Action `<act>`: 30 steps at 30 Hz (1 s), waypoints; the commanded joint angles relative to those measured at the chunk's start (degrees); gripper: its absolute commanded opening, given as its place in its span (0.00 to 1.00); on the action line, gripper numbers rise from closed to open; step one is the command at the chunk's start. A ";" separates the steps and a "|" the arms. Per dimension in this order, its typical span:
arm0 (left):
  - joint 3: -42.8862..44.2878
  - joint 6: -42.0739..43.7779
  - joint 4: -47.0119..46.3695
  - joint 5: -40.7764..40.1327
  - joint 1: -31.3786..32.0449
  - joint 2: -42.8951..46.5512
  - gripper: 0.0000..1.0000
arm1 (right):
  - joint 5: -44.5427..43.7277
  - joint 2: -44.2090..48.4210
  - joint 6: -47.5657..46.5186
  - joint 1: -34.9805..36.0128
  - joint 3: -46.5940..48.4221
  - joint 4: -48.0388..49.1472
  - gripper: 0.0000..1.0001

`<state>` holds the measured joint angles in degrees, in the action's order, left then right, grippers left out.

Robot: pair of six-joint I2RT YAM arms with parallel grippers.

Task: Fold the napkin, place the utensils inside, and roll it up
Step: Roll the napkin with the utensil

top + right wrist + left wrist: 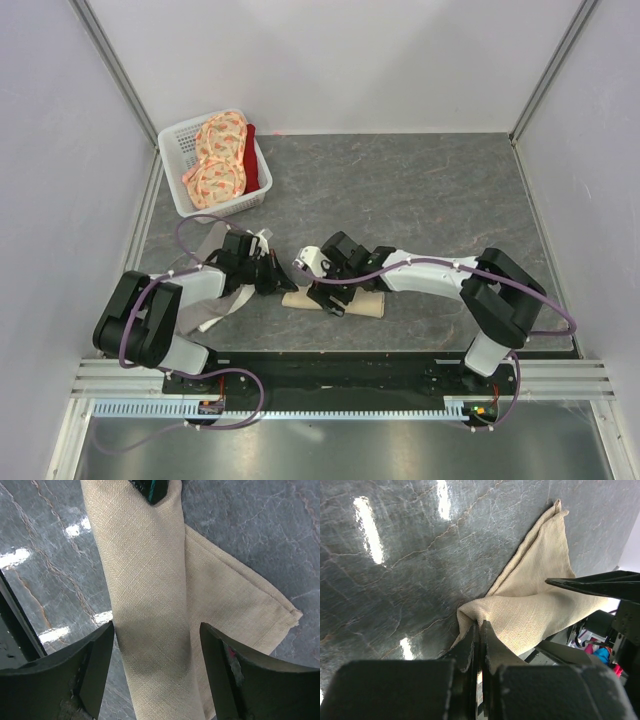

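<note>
Right against the left wrist camera, the left jaws are clamped shut on a pinched end of the napkin (530, 615), which trails away from them over the worktop (395, 580). At the right wrist, the right jaws stand open astride the rolled part. A dark tip, that of the left jaws, pokes out beyond them, and one flap lies loose alongside. From above I count one napkin and one basket (175, 150) well beyond the left jaws. Folding and loading look done, but the rolling seems unfinished.
</note>
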<state>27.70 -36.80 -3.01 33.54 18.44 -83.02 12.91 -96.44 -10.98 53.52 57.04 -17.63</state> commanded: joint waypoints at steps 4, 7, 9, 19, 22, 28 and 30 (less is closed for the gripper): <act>2.18 1.38 1.16 -0.85 0.11 -1.70 0.02 | -1.30 -1.55 -1.15 0.89 -0.96 0.58 0.68; 2.62 1.73 1.07 -0.67 0.02 -1.27 0.04 | -1.13 -2.61 -0.71 0.89 -0.35 -0.65 0.56; 2.79 1.73 1.07 -1.54 0.11 -0.39 0.17 | -0.25 -3.66 -0.18 0.80 0.18 -1.44 0.48; 1.39 3.31 6.78 -12.09 0.02 9.36 0.58 | 12.65 -7.52 0.70 -1.04 3.78 -5.83 0.37; -0.36 3.40 7.57 -14.29 0.11 12.18 0.58 | 18.19 -9.37 1.14 -2.71 5.71 -7.42 0.37; -3.61 3.66 6.00 -12.63 0.02 16.84 0.58 | 26.97 -13.94 1.05 -6.75 9.84 -11.81 0.37; -4.50 3.57 4.42 -11.48 0.11 18.94 0.58 | 29.27 -15.95 0.88 -8.24 11.25 -13.65 0.37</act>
<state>24.97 -35.46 3.77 21.91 18.46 -67.94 34.39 -108.03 -9.80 47.29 65.71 -25.65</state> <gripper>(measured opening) 0.573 0.371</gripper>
